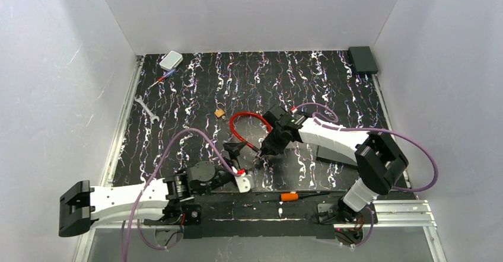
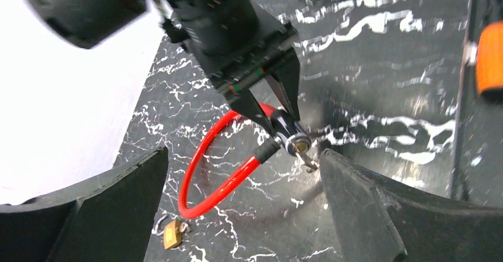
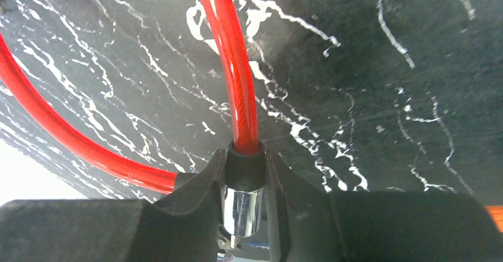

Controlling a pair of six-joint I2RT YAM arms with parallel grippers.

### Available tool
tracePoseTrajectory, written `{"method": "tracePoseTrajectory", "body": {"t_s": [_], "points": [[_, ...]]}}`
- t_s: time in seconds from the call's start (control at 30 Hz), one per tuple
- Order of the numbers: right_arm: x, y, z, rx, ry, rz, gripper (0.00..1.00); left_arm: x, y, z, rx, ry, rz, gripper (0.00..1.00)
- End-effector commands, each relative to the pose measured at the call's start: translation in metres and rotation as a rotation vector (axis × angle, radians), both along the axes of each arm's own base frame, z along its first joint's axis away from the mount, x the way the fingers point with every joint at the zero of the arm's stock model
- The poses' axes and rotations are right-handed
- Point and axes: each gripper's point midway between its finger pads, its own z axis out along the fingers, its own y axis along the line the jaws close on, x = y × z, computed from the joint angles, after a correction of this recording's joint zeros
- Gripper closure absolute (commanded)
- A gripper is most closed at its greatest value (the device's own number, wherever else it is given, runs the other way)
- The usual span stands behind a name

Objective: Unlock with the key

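Note:
A red cable lock (image 1: 242, 125) lies looped on the black marbled mat. My right gripper (image 1: 260, 157) is shut on the lock's black collar and chrome cylinder (image 3: 242, 208), with the red cable (image 3: 234, 66) running up out of the jaws. In the left wrist view the tiny silvery key (image 2: 309, 160) sticks out of the brass keyhole in the cylinder's end (image 2: 296, 142). My left gripper (image 2: 243, 155) is open, and its fingers are still short of the key and well above it, not touching it. A little brass padlock (image 2: 172, 233) lies beyond the loop.
A silver wrench (image 1: 146, 109) lies at the left edge of the mat. A small screwdriver (image 1: 161, 79) and a white box (image 1: 171, 60) are at the back left. A black box (image 1: 362, 58) sits at the back right. An orange-handled tool (image 1: 290, 196) lies by the arm bases.

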Motion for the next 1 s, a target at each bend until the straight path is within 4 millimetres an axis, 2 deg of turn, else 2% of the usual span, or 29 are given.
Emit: {"method": "tracePoseTrajectory", "body": {"t_s": [0.0,0.07,0.17,0.27,0.33,0.43,0.6,0.7,0.8,0.97], "points": [[0.012,-0.011,0.001,-0.008,-0.05,0.019,0.99,-0.008,-0.002,0.037,-0.191,0.168,0.037,0.02],[0.014,-0.014,0.001,-0.019,-0.065,0.036,0.99,-0.005,0.004,0.048,-0.3,0.26,0.11,0.02],[0.018,-0.015,0.002,-0.028,-0.103,0.067,0.99,0.011,0.026,0.062,-0.515,0.442,0.336,0.03],[0.025,-0.017,0.007,-0.056,-0.146,0.111,0.99,0.007,0.032,0.065,-0.711,0.639,0.4,0.15],[0.028,-0.019,0.007,-0.078,-0.166,0.139,0.99,0.008,0.038,0.066,-0.859,0.757,0.458,0.18],[0.028,-0.02,0.005,-0.093,-0.183,0.177,0.99,0.013,0.044,0.049,-1.027,0.919,0.582,0.14],[0.026,-0.02,-0.001,-0.097,-0.187,0.229,0.99,0.013,0.027,0.015,-1.143,1.154,0.693,0.14],[0.026,-0.02,0.001,-0.093,-0.197,0.233,0.99,0.018,0.022,-0.003,-1.213,1.279,0.767,0.19],[0.026,-0.02,0.005,-0.08,-0.216,0.234,0.99,0.026,0.017,-0.018,-1.227,1.406,0.822,0.23],[0.025,-0.017,0.005,-0.055,-0.231,0.258,0.99,0.04,0.012,-0.039,-1.225,1.494,0.911,0.27]]}}
